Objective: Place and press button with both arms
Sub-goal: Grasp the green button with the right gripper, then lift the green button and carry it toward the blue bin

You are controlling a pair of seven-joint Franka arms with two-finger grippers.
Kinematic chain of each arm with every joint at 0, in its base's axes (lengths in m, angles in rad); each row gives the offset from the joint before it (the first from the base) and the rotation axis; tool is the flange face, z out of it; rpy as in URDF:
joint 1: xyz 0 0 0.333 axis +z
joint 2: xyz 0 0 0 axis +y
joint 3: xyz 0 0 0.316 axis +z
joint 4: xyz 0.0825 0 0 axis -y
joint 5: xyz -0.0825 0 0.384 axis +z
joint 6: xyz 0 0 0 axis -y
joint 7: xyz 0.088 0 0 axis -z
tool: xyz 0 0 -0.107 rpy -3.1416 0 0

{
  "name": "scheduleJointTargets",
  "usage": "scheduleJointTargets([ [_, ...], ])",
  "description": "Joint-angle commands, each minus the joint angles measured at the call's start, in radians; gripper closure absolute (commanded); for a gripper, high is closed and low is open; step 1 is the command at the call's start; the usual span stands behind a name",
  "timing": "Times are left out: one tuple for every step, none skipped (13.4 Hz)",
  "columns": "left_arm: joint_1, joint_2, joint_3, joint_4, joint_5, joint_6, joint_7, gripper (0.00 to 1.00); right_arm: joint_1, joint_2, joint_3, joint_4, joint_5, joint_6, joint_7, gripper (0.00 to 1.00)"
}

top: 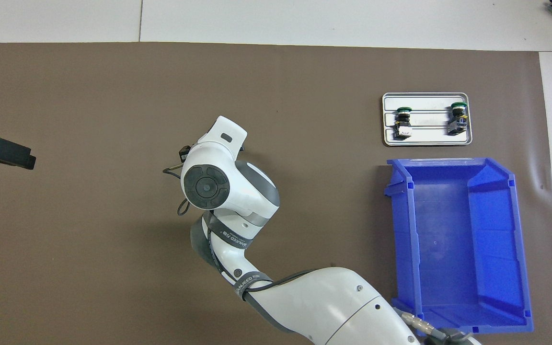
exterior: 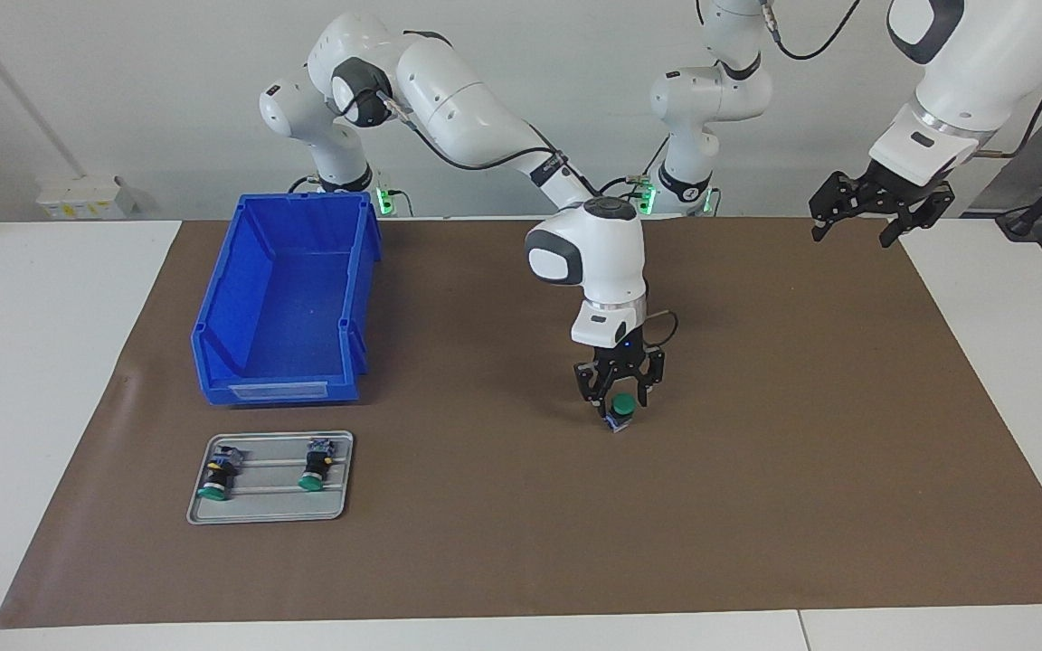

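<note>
Button point(exterior: 622, 407) between right tool point(exterior: 620, 404) fingers

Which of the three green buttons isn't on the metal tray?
The button standing cap-up on the brown mat, between the right gripper's fingers. The other two lie on the tray.

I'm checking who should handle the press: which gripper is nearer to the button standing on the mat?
Right. The right gripper is directly over the button, fingers around it. The left gripper waits raised over the left arm's end of the table, well away from it.
</note>
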Motion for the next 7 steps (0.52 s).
scheduleJointTargets([
  [0.012,-0.027,-0.011,-0.032,0.017,0.005,-0.011,0.00,-0.003,-0.008,0.000,-0.021,-0.020,0.030,0.005,0.59],
  [0.012,-0.027,-0.011,-0.032,0.017,0.005,-0.011,0.00,-0.003,-0.008,0.000,-0.021,-0.022,0.028,0.005,1.00],
  [0.012,-0.027,-0.011,-0.032,0.017,0.005,-0.011,0.00,-0.003,-0.008,0.000,-0.021,-0.020,0.027,0.005,1.00],
  [0.012,-0.027,-0.011,-0.032,0.017,0.005,-0.011,0.00,-0.003,-0.008,0.000,-0.018,-0.014,0.021,0.008,1.00],
  [0.012,-0.027,-0.011,-0.032,0.017,0.005,-0.011,0.00,-0.001,-0.008,0.000,-0.017,-0.017,0.010,0.008,1.00],
  [0.012,-0.027,-0.011,-0.032,0.017,0.005,-0.011,0.00,-0.003,-0.008,0.000,-0.012,-0.020,0.001,0.004,1.00],
  [0.012,-0.027,-0.011,-0.032,0.017,0.005,-0.011,0.00,-0.007,-0.017,-0.005,-0.009,-0.020,-0.014,0.002,1.00],
])
